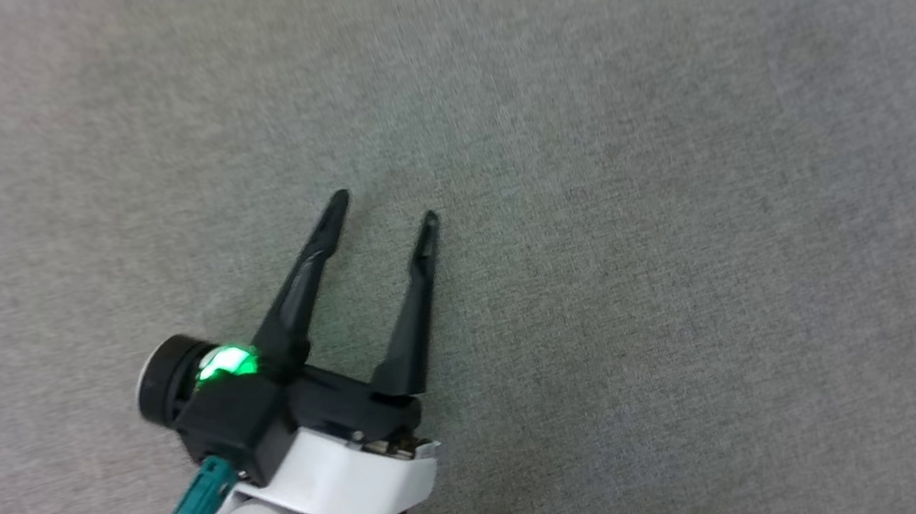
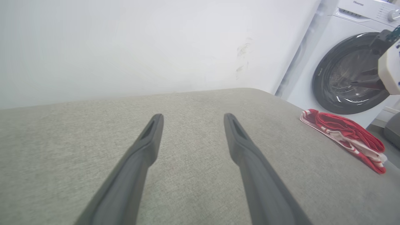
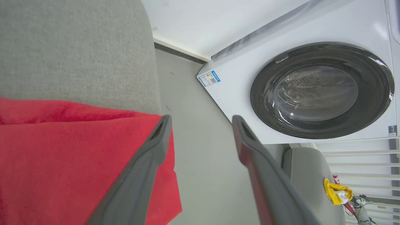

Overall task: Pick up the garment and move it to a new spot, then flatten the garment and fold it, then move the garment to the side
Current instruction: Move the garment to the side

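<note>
The folded red-and-white jersey garment [image 2: 343, 139] on the grey fabric worktop [image 2: 62, 140] looks soft, light and limp: pinch all layers at an edge. The left gripper [image 1: 385, 209] and the right gripper [image 3: 201, 118] gape, empty.

red garment [image 2: 341, 128] — folded, striped trim — at edge of grey surface [image 2: 193, 103]

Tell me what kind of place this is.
Likely a laundry room or home laundry corner: a white front-loading washing machine stands beside a grey fabric-covered surface, and a folded red-and-white garment lies near that surface's edge.
</note>
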`<state>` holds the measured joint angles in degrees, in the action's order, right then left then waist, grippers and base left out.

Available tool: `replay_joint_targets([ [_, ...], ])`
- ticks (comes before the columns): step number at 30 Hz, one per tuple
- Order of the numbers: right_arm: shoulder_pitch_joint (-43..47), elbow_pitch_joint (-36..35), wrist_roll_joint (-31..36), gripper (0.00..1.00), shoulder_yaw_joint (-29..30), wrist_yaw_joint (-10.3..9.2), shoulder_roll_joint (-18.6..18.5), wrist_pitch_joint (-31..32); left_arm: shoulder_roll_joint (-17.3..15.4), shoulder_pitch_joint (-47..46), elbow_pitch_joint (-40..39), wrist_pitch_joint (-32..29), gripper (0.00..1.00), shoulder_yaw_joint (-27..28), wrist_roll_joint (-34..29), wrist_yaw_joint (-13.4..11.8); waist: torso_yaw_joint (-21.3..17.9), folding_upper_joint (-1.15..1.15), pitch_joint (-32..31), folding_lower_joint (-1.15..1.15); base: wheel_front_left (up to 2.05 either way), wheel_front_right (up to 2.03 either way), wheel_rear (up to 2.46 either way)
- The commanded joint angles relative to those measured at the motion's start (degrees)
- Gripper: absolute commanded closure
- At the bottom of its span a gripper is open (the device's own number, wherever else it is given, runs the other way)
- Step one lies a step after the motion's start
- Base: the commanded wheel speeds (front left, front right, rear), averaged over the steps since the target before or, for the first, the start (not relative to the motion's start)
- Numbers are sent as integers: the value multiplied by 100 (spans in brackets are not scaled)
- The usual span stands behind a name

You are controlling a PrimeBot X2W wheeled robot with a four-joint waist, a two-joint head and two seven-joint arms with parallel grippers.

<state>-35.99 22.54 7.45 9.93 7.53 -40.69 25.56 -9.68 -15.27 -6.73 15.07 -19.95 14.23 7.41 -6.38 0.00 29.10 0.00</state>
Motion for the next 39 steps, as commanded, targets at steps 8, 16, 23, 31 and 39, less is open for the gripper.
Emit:
replay_joint_targets([
  [8,513,-1229,-314,0,-32,-9,739,-529,221,597,-20,12,0,899,25,6,373,0,-1294,0,0,0,0],
  [16,1566,-2500,-1010,0,94,-7,2181,-1265,303,1089,217,11,0,1407,12,5,764,0,-1960,0,0,0,0],
  [23,2474,-3179,-1445,0,-95,-7,3134,-1901,447,1278,534,12,0,1571,17,6,967,0,-2249,0,0,0,0],
  [31,3218,-3037,-1635,0,-284,-6,3477,-2894,535,1397,815,12,0,1641,-134,-12,1028,0,-2458,0,0,0,0],
  [39,3609,-2531,-1582,0,-499,-6,3611,-3500,593,1558,957,12,0,1750,-147,-3,1003,0,-2645,0,0,0,0],
])
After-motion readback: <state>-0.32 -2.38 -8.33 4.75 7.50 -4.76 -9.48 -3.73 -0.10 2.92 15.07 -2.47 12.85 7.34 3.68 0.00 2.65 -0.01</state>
